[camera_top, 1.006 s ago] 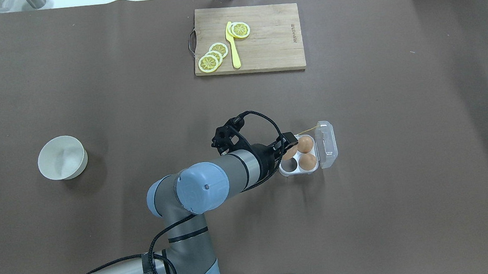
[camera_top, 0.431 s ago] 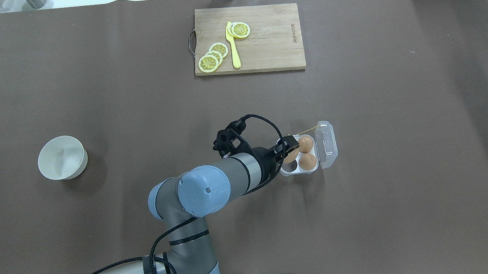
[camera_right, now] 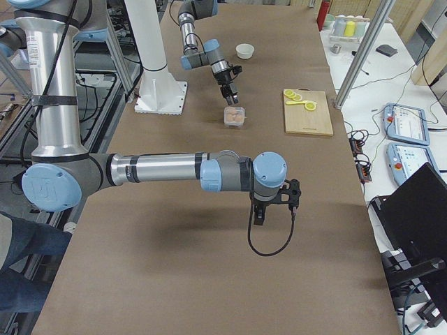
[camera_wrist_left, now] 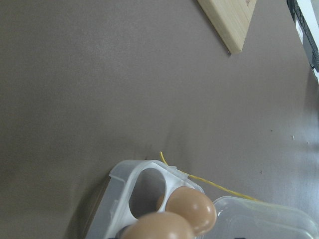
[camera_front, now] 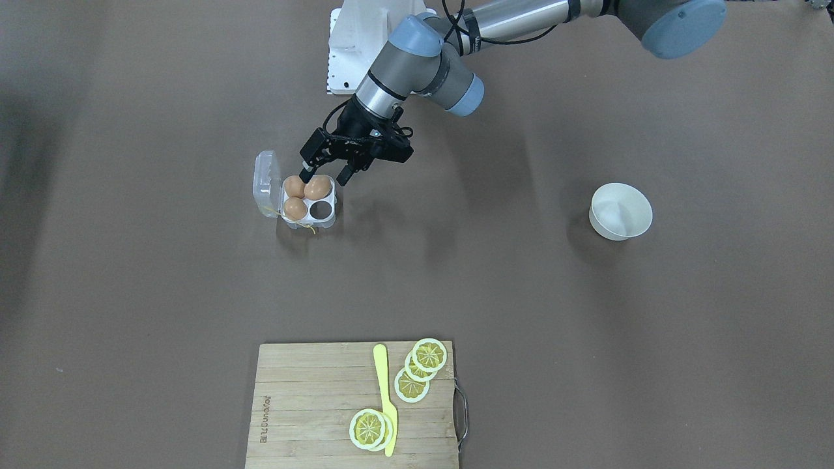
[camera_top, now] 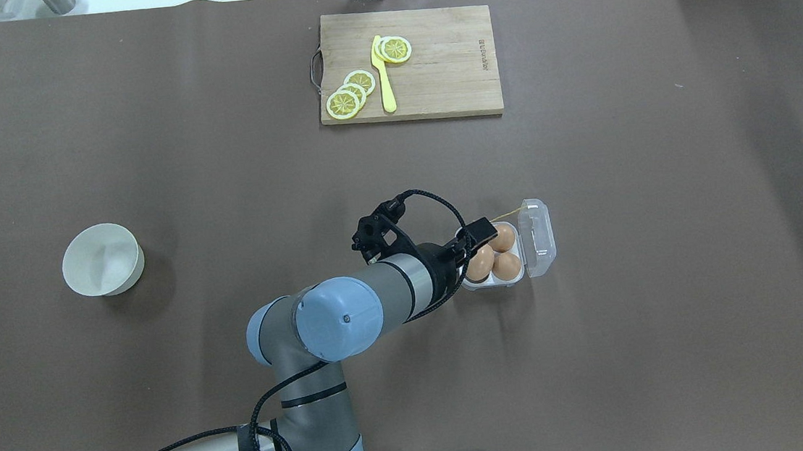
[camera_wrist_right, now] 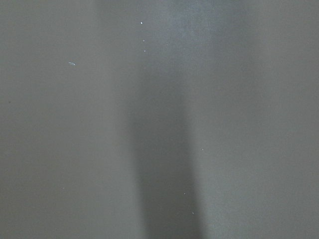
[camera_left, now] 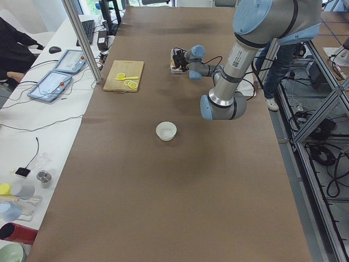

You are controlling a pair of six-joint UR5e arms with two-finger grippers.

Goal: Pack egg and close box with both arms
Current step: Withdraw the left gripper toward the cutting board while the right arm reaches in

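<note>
left hand (camera_front: 322, 180) straddles egg (camera_front: 317, 188), grip unclear | right hand (camera_right: 274, 209) open | empty box (camera_front: 328, 220) cell hidden overhead

**Two arms out over the brown worktop**

The near right arm (camera_right: 160, 169) stretched from the robot's edge across the near half of the worktop (camera_right: 174, 279). Its right gripper (camera_right: 274, 209) pointed down at mid-width, a black cable (camera_right: 269, 252) looped beneath it, and its jaws were open. Toward the far end, the left gripper (camera_right: 230, 94) hung just above the box (camera_right: 235, 117). The cutting board (camera_right: 308, 112) with lemon slices (camera_right: 292, 94) lay by the operators' edge. The white bowl (camera_right: 244, 50) sat nearer the far end.
</note>
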